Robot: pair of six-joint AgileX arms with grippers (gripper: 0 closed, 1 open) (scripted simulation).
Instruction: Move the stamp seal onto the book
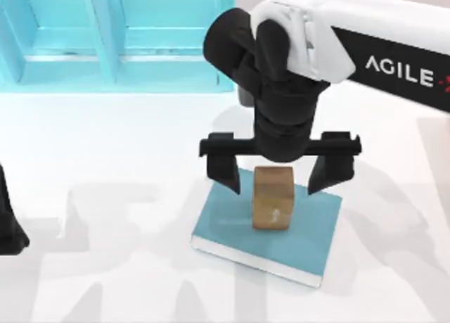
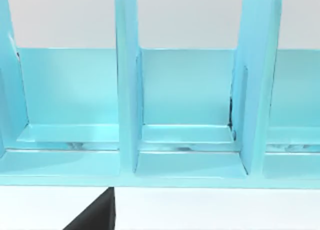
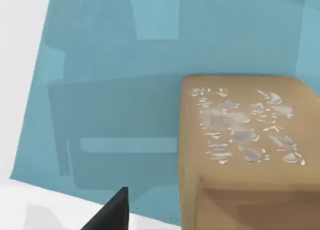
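The tan-brown stamp seal (image 1: 273,198) stands upright on the teal book (image 1: 309,231), which lies on the white table at centre right. My right gripper (image 1: 278,175) hangs over the seal, open, its two black fingers spread wide on either side and clear of the block. In the right wrist view the stamp seal (image 3: 245,150) shows a pale flecked mark on its top face and rests on the book (image 3: 115,89). My left arm (image 1: 8,224) is parked at the table's left edge.
A bright turquoise shelf unit (image 1: 112,38) with open compartments runs along the back left; the left wrist view looks straight into the shelf unit (image 2: 185,109). White table surface surrounds the book on all sides.
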